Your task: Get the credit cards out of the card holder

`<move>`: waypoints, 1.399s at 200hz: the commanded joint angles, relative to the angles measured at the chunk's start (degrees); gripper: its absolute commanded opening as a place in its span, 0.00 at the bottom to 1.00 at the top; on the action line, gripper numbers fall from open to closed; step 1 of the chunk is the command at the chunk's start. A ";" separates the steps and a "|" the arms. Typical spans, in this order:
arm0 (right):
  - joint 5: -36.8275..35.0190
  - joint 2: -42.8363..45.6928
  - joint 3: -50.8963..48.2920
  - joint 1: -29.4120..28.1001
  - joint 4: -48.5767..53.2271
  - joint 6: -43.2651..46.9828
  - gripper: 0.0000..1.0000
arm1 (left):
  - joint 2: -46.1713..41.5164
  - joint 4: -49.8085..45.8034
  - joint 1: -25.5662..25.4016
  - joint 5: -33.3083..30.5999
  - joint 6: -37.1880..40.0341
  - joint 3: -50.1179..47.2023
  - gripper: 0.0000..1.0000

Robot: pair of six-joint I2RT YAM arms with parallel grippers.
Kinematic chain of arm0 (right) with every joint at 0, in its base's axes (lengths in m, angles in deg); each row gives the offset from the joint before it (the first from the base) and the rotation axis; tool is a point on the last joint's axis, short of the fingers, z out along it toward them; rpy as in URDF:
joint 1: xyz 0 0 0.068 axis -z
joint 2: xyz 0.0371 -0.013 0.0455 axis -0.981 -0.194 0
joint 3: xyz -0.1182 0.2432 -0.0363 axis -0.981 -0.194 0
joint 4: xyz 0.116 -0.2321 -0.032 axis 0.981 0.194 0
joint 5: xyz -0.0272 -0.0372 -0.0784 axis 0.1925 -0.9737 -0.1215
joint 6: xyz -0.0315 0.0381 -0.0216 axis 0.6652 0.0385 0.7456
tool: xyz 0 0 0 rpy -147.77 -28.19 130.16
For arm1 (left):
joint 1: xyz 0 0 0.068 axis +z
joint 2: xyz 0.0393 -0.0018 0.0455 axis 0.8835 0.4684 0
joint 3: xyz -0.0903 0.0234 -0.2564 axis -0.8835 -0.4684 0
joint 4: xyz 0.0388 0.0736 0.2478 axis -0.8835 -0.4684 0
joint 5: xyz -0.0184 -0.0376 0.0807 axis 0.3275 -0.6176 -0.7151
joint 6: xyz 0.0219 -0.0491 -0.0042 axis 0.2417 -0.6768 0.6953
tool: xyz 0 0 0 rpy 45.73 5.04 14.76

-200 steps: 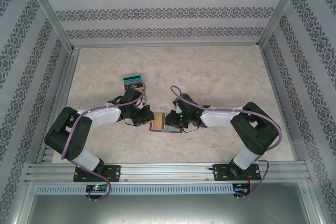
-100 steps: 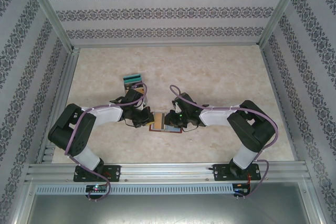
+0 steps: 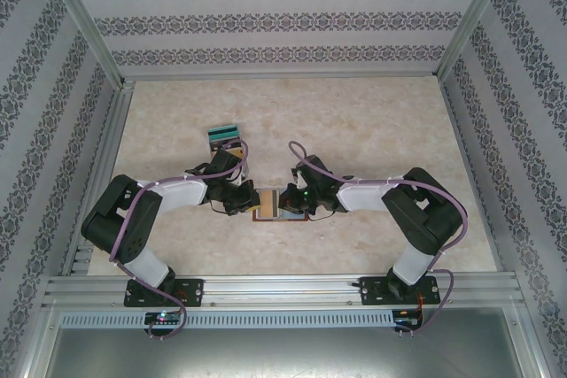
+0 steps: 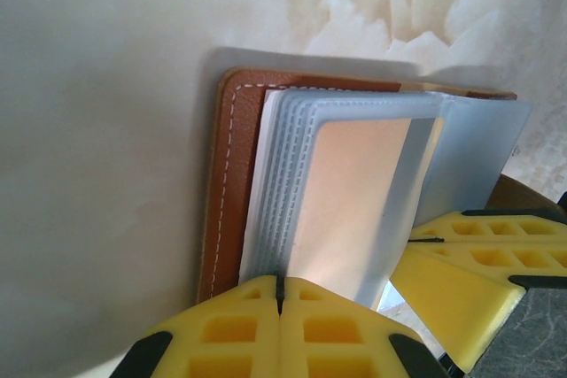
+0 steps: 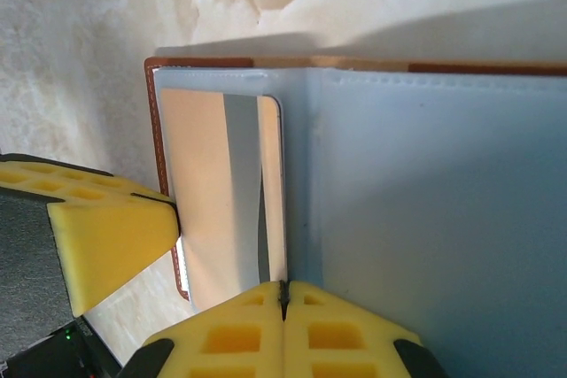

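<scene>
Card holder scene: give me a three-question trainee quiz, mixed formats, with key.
1. True or false: the card holder lies open on the table.
2. The loose cards lie: A) farther back and left of the holder; B) right of the holder; C) at the table's near edge.
3. Fill in: the left gripper and right gripper are both ___.
Key: 1 true; 2 A; 3 shut.

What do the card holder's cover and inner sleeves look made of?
The card holder: cover of brown leather or a lookalike, matte, pale stitching along the rim. Its sleeves: soft translucent blue-grey plastic, probably vinyl, satin sheen; a tan card shows through one.
</scene>
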 commanded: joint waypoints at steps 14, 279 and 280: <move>0.21 1.99 -2.65 1.25 -1.16 -0.24 0.00 | 1.64 -5.15 -0.38 -2.42 2.24 0.89 0.00; 2.12 6.47 -6.66 6.72 -0.92 2.13 0.00 | 2.87 -8.51 -0.27 -2.36 5.05 3.34 0.00; 2.12 6.63 -6.78 6.76 -0.91 2.16 0.00 | 2.92 -8.53 -0.30 -2.36 5.05 3.39 0.00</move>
